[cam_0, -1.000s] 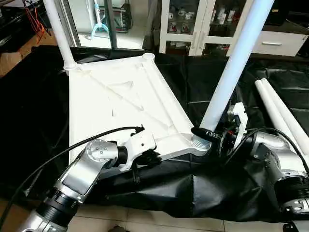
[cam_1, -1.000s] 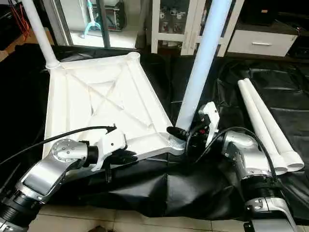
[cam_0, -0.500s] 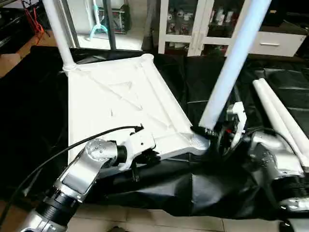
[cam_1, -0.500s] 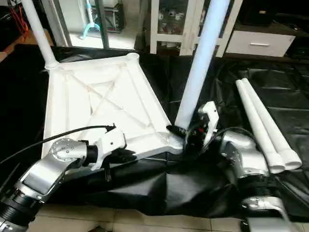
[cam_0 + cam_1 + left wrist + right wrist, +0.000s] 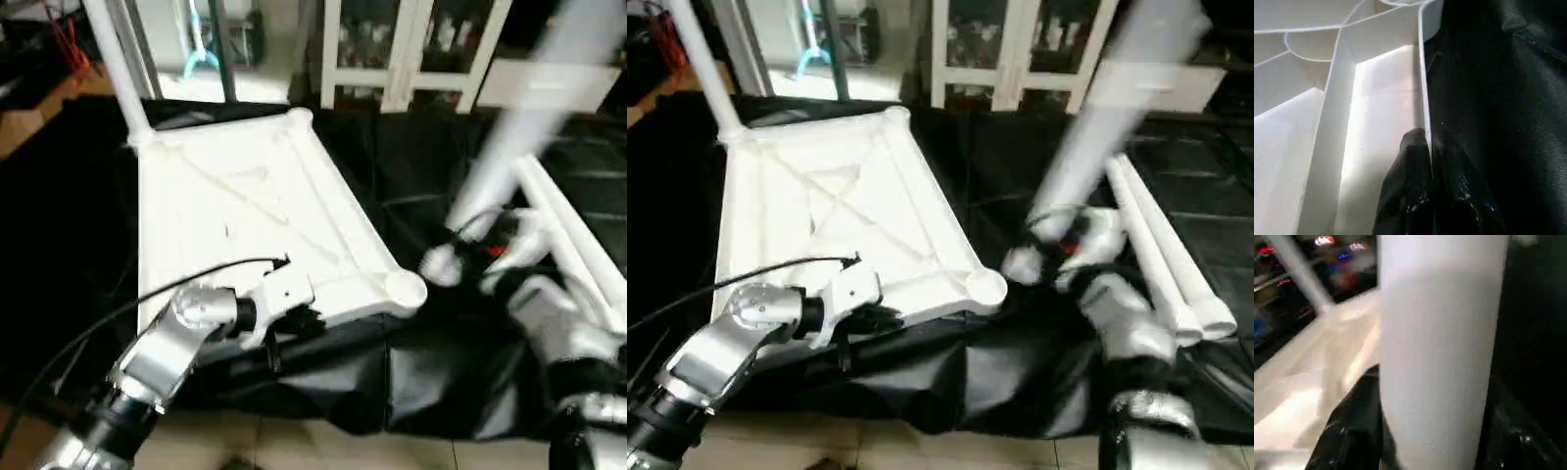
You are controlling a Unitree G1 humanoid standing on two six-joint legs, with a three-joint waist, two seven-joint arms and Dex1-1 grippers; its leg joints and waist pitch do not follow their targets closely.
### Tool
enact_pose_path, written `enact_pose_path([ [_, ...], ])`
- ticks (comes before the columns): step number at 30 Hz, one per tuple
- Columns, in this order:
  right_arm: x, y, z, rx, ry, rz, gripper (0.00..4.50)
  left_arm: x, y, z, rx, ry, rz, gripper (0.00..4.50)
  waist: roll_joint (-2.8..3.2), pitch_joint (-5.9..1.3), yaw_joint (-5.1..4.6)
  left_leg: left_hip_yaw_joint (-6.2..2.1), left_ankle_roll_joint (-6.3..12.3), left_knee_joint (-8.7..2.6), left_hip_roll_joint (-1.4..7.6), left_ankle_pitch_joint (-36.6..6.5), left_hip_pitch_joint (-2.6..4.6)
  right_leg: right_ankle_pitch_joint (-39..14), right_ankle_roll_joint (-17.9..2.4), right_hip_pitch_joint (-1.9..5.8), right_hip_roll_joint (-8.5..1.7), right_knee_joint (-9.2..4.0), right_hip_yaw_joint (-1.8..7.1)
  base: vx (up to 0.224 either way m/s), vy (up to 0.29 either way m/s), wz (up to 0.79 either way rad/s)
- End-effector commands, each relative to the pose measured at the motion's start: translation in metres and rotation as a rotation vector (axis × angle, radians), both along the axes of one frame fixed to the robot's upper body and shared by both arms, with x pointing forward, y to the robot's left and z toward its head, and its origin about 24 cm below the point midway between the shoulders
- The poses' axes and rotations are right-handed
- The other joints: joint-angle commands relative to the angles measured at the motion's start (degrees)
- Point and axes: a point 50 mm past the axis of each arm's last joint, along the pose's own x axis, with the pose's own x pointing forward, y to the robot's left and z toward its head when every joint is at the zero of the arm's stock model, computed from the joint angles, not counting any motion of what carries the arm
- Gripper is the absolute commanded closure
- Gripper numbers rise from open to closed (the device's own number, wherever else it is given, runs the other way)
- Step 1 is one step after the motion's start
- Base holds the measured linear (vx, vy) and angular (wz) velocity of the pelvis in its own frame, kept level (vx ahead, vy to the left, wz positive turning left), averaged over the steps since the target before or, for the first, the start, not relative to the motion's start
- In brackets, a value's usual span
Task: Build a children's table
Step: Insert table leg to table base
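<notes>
The left gripper (image 5: 1427, 196) has its jaws pressed together on the near rim of the tabletop (image 5: 245, 211), one black finger (image 5: 1405, 181) inside the rim and the other outside it against the black sheeting (image 5: 392, 372). The right gripper (image 5: 1420, 450) pinches a white leg (image 5: 519, 137), its jaws spread about halfway around the tube, a black finger (image 5: 1352, 421) on each side. That leg tilts up and away to the right, its lower end (image 5: 441, 264) apart from the near right corner socket (image 5: 405, 288), which stands open.

The tabletop lies upside down on the sheeting, its X-ribbed underside facing up. A second leg (image 5: 116, 64) stands upright in the far left corner socket (image 5: 142, 140). Two more legs (image 5: 1161, 245) lie side by side on the sheeting to the right of the tabletop, just beside the right arm (image 5: 568, 338).

The sheeting covers a table under the work; pale tiles (image 5: 323, 446) show at its near edge. Behind stand a white glass-fronted cabinet (image 5: 392, 49) and a glass door (image 5: 186, 44)
</notes>
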Motion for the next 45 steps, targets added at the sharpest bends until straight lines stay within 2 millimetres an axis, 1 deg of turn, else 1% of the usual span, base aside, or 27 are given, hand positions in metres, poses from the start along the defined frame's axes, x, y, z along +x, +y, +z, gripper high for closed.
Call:
enact_pose_path([
  [1,0.005,0.011,0.024,0.058,-0.123,0.072,2.62,-0.006,-0.005,-0.009,0.027,0.034,-0.038,4.5,-1.01,-4.12,-0.43,0.48,5.94,-2.26,0.06,0.2,1.55,18.97,-12.81,2.38,-2.84,-3.8,1.74,0.0,0.0,0.0],
  [3,0.005,0.011,0.025,0.068,-0.126,0.074,2.62,-0.006,-0.005,-0.009,0.027,0.034,-0.038,4.5,-0.92,-4.13,-0.32,0.34,5.78,-2.44,0.33,0.27,1.67,17.54,-13.45,2.26,-2.81,-3.71,1.71,0.0,0.0,0.0],
  [4,0.005,0.011,0.025,0.068,-0.126,0.074,2.62,-0.006,-0.005,-0.009,0.027,0.034,-0.038,4.5,-0.92,-4.13,-0.32,0.34,5.78,-2.44,0.33,0.27,1.67,17.54,-13.45,2.26,-2.81,-3.71,1.71,0.0,0.0,0.0],
  [5,0.005,0.011,0.025,0.068,-0.126,0.074,2.62,-0.006,-0.005,-0.009,0.027,0.034,-0.038,4.5,-0.9,-4.18,-0.3,0.37,5.57,-2.37,0.22,1.35,1.61,18.18,-13.93,2.28,-2.76,-3.62,1.69,0.0,0.0,0.0],
  [6,0.005,0.011,0.025,0.068,-0.126,0.074,2.62,-0.006,-0.005,-0.009,0.027,0.034,-0.038,4.5,-0.95,-4.21,-0.35,0.36,5.48,-2.35,0.12,1.77,1.48,18.69,-13.99,2.38,-2.72,-3.55,1.66,0.0,0.0,0.0],
  [18,0.005,0.011,0.025,0.068,-0.126,0.074,2.62,-0.006,-0.005,-0.009,0.027,0.034,-0.038,4.5,-0.88,-4.16,-0.38,0.32,5.28,-2.43,0.13,1.03,1.51,17.88,-13.85,2.33,-2.84,-3.69,1.67,0.0,0.0,0.0],
  [26,0.005,0.011,0.025,0.068,-0.126,0.074,2.62,-0.006,-0.005,-0.009,0.027,0.034,-0.038,4.5,-0.94,-4.28,-0.35,0.35,5.54,-2.29,0.05,1.81,1.47,19.4,-13.83,2.41,-2.77,-3.54,1.7,0.0,0.0,0.0],
  [31,0.005,0.011,0.025,0.068,-0.126,0.074,2.62,-0.006,-0.005,-0.009,0.027,0.034,-0.038,4.5,-0.93,-4.2,-0.36,0.34,5.28,-2.38,0.09,1.22,1.48,18.33,-13.78,2.37,-2.8,-3.64,1.68,0.0,0.0,0.0],
  [32,0.002,0.014,0.029,0.119,-0.142,0.101,2.62,-0.005,-0.004,-0.009,0.028,0.034,-0.041,4.5,-1.01,-4.17,-0.4,0.37,5.33,-2.36,0.09,1.19,1.47,18.35,-13.79,2.39,-2.79,-3.65,1.7,0.0,0.0,0.0],
  [33,-0.008,0.02,0.029,0.233,-0.12,0.176,2.62,-0.002,-0.003,-0.008,0.033,0.017,-0.026,4.5,-1.02,-4.06,-0.39,0.38,5.87,-2.41,-0.11,0.94,1.47,18.87,-13.68,2.64,-2.59,-3.77,1.82,0.0,0.0,0.0],
  [34,-0.014,0.024,0.029,0.301,-0.105,0.225,2.62,0.0,-0.003,-0.008,0.037,0.006,-0.015,4.5,-0.99,-4.17,-0.17,0.29,6.2,-2.4,0.06,0.85,1.53,19.41,-13.38,2.64,-2.76,-3.67,1.87,0.0,0.0,0.0],
  [35,-0.02,0.029,0.027,0.366,-0.091,0.254,2.62,0.003,-0.001,-0.008,0.041,-0.009,0.0,4.5,-1.04,-4.14,-0.12,0.21,6.7,-2.49,0.05,1.16,1.52,20.24,-12.83,2.74,-2.66,-3.73,1.82,0.0,0.0,0.0],
  [36,-0.019,0.029,0.025,0.349,-0.095,0.226,2.62,0.003,-0.001,-0.008,0.041,-0.012,0.003,4.5,-1.02,-4.28,-0.21,0.08,6.6,-2.53,0.26,1.35,1.33,20.41,-12.76,2.53,-2.96,-3.5,1.64,0.0,0.0,0.0],
  [37,-0.017,0.028,0.024,0.338,-0.101,0.204,2.62,0.004,-0.001,-0.008,0.04,-0.014,0.006,4.5,-1.01,-4.21,-0.34,0.14,6.26,-2.61,0.19,0.88,1.37,19.33,-13.0,2.38,-2.99,-3.68,1.58,0.0,0.0,0.0],
  [39,-0.015,0.028,0.024,0.33,-0.11,0.18,2.62,0.005,0.0,-0.008,0.038,-0.02,0.013,4.5,-0.85,-3.9,-0.36,0.27,4.52,-2.85,0.34,-1.64,1.64,13.51,-13.59,2.08,-3.11,-4.23,1.67,0.0,0.0,0.0],
  [40,-0.014,0.028,0.024,0.331,-0.113,0.174,2.62,0.006,0.0,-0.007,0.036,-0.023,0.017,4.5,-0.83,-3.92,-0.34,0.27,4.12,-2.87,0.35,-1.93,1.67,12.67,-13.54,2.11,-3.14,-4.26,1.7,0.0,0.0,0.0],
  [42,-0.013,0.028,0.025,0.34,-0.114,0.173,2.62,0.006,0.0,-0.007,0.036,-0.026,0.02,4.5,-0.8,-3.88,-0.42,0.25,3.48,-2.93,0.31,-1.89,1.62,12.25,-13.26,2.15,-3.1,-4.28,1.76,0.0,0.0,0.0],
  [45,-0.017,0.026,0.028,0.329,-0.115,0.183,2.62,0.008,0.0,-0.007,0.036,-0.038,0.019,4.5,-0.86,-4.03,-0.41,0.25,3.71,-2.8,0.17,-0.49,1.52,14.68,-12.99,2.28,-3.03,-4.07,1.78,0.0,0.0,0.0],
])
